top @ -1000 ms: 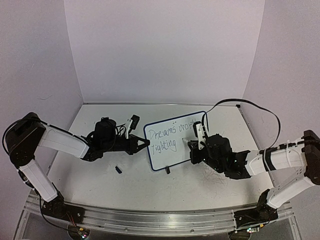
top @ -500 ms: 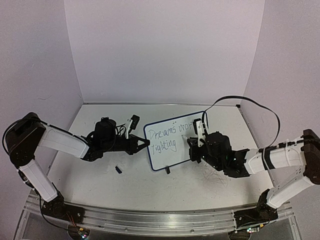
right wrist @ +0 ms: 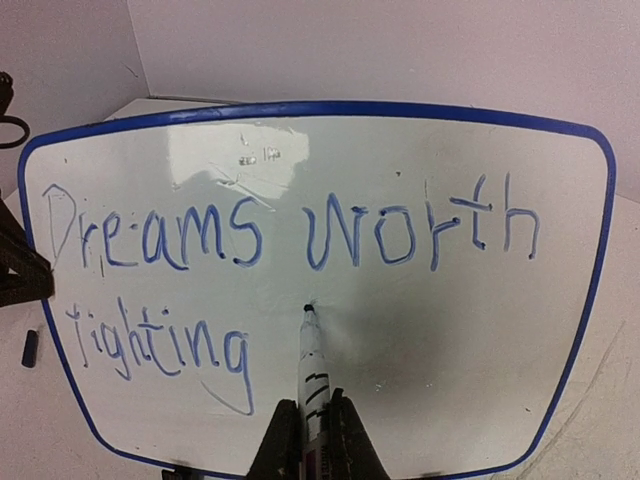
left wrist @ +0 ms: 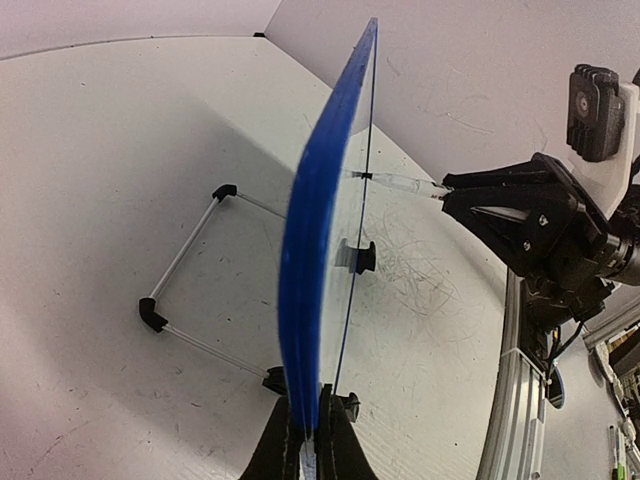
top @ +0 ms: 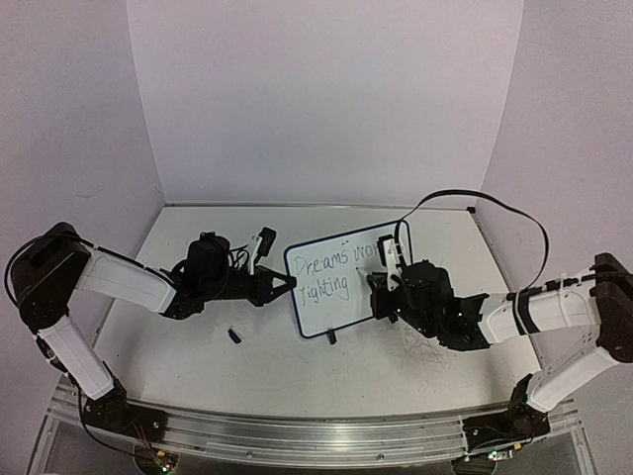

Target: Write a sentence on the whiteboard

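Note:
The whiteboard (top: 331, 282), white with a dark blue rim, stands upright at mid-table. My left gripper (top: 287, 283) is shut on its left edge; the left wrist view shows the blue rim (left wrist: 310, 260) edge-on between my jaws (left wrist: 309, 440). The sentence (right wrist: 250, 270) in blue reads "Dreams worth" on the upper line and "fighting" on the lower. My right gripper (right wrist: 312, 430) is shut on a white marker (right wrist: 311, 365). Its tip touches the board just right of "fighting", under "worth". In the top view my right gripper (top: 381, 287) is at the board's right part.
A small black marker cap (top: 235, 336) lies on the table in front of my left arm. The board's wire stand with black feet (left wrist: 150, 315) rests behind it. Grey scribbles (top: 420, 346) mark the tabletop near my right arm. Walls enclose the back and sides.
My right gripper has moved left across the board with the marker, covering the end of "worth" in the top view. The left arm and the board have not moved.

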`<state>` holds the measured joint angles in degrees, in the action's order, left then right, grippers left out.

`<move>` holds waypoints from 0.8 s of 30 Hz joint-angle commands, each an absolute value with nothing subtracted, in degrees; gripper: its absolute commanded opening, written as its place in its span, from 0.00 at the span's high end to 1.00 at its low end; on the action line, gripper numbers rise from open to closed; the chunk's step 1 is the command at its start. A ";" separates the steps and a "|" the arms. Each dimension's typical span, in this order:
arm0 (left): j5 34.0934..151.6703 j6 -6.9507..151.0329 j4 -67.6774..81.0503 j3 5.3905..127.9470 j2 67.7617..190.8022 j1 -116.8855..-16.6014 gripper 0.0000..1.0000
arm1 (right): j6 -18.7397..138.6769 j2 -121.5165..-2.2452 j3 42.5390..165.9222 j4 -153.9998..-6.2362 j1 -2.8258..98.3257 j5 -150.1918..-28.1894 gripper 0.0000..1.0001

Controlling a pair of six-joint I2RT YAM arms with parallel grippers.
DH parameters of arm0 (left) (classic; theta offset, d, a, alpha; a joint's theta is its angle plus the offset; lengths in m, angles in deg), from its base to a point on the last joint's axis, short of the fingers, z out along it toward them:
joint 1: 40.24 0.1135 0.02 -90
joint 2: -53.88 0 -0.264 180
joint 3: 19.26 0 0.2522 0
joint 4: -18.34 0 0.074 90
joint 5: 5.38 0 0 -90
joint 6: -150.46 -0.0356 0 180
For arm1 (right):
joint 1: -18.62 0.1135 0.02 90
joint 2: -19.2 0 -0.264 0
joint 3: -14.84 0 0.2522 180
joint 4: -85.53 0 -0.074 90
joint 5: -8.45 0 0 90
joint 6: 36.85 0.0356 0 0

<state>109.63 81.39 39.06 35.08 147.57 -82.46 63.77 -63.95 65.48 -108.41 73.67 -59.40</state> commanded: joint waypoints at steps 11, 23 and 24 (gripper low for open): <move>107.36 79.18 38.76 34.91 145.76 -82.33 1.00 | 67.96 -62.93 62.74 -104.19 74.52 -62.54 1.00; 107.45 79.44 38.77 35.24 145.99 -82.34 1.00 | 65.88 -59.85 65.06 -106.58 74.64 -62.86 1.00; 107.40 79.45 38.77 35.20 145.87 -82.33 1.00 | 65.85 -59.55 65.07 -106.84 74.68 -62.89 1.00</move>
